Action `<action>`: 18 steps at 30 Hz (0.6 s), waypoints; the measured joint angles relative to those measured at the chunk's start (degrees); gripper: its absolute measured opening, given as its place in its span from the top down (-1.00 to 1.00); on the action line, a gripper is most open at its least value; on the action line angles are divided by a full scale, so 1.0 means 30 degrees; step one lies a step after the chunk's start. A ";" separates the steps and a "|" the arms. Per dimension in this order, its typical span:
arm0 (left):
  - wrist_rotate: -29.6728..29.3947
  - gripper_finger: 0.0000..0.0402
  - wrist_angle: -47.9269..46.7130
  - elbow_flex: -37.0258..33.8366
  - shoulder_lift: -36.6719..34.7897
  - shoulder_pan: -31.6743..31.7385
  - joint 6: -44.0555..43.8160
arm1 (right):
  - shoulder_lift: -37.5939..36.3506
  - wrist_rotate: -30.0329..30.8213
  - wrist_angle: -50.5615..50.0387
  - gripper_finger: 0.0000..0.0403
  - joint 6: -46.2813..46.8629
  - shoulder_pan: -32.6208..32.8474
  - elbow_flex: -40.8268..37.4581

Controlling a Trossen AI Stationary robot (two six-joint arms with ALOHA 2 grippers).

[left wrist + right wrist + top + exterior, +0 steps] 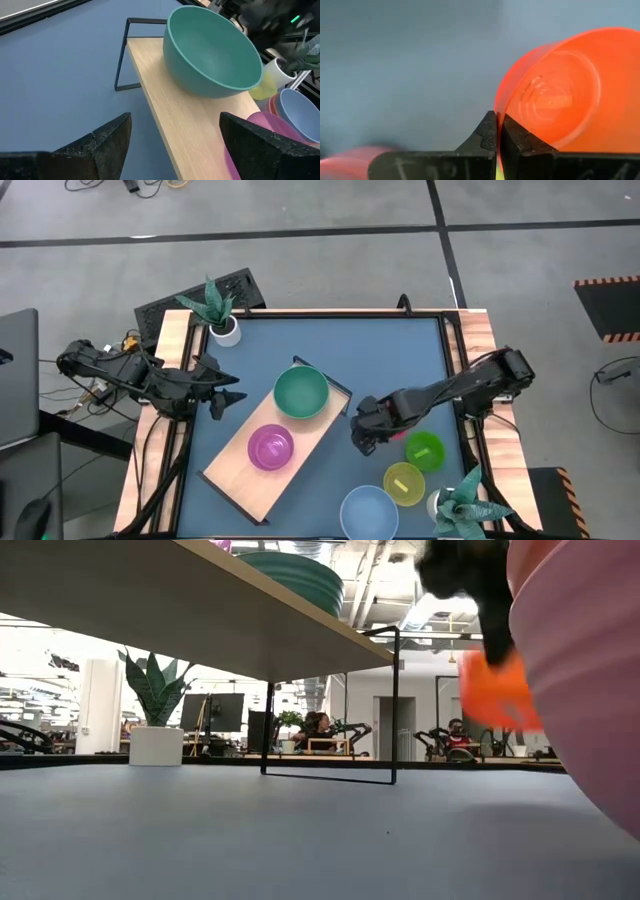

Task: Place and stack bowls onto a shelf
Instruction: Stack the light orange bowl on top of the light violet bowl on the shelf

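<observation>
Blue surface (400,360), high view: shelf (232,468) lies slantwise across the middle, dark bracket at its far end.
Teal bowl (300,392), high view: on the shelf's far half, upright.
Purple bowl (270,446), high view: on the shelf, nearer than the teal one, apart from it.
Loose bowls, high view: lime bowl (424,450), yellow-green bowl (404,483) and blue bowl (369,512) sit on the surface off the shelf's right side, close together.
Plants, high view: one pot (226,330) at the far left corner, another (455,512) at the near right.
Left gripper (228,400), high view: hovers just left of the shelf, fingers apart, nothing between them.
Right gripper (362,438), high view: between the shelf and the lime bowl, low over the surface.
Low view: shelf (200,615) runs overhead with the teal bowl (300,575) on top; the bracket (330,705) stands on the surface; an orange bowl (495,690) hangs tilted under a dark gripper, beside a big pink bowl (590,670); people sit at desks far behind.
Left wrist view: fingers (107,145) wide apart, facing the shelf (185,125) and teal bowl (212,55); pink and blue rims show beyond.
Right wrist view: fingers (490,132) clamped together on the rim of the orange bowl (570,95), its open inside facing the camera.
</observation>
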 joint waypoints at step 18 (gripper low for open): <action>0.0009 -0.43 -0.0353 0.0004 -0.0007 0.0000 0.0423 | 0.0745 -0.0982 0.7165 0.89 -1.2387 0.0506 1.1625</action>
